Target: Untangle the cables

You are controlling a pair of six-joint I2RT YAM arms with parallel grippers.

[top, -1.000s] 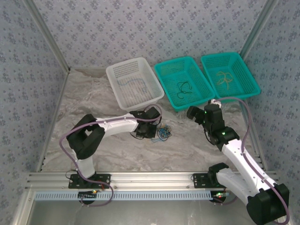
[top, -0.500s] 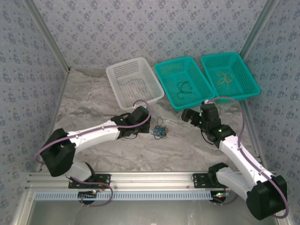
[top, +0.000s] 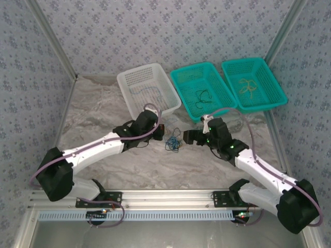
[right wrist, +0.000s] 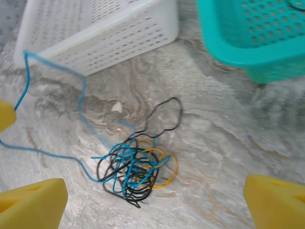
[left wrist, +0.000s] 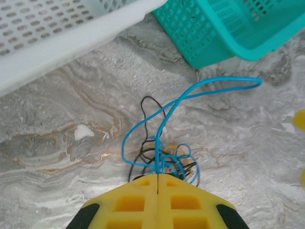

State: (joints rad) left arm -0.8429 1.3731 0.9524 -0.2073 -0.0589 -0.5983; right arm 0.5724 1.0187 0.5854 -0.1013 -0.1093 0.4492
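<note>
Marbled tabletop (top: 103,119) carries the cables (top: 173,143), tangled just in front of the white basket (top: 128,98). With nothing pinning them, we may drag or tighten the tangle if we pull now. Our left gripper (left wrist: 157,179) is pinched shut on a blue cable (left wrist: 190,90), arm stretched low toward the basket. Our right gripper (right wrist: 155,202) gapes wide near the basket's front corner.

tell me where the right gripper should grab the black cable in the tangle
Grip the black cable on its free loop sticking out of the tangle toward the teal basket. Come down with the open right gripper, jaws across the wire: there it lies alone, clear of the other strands.
</note>
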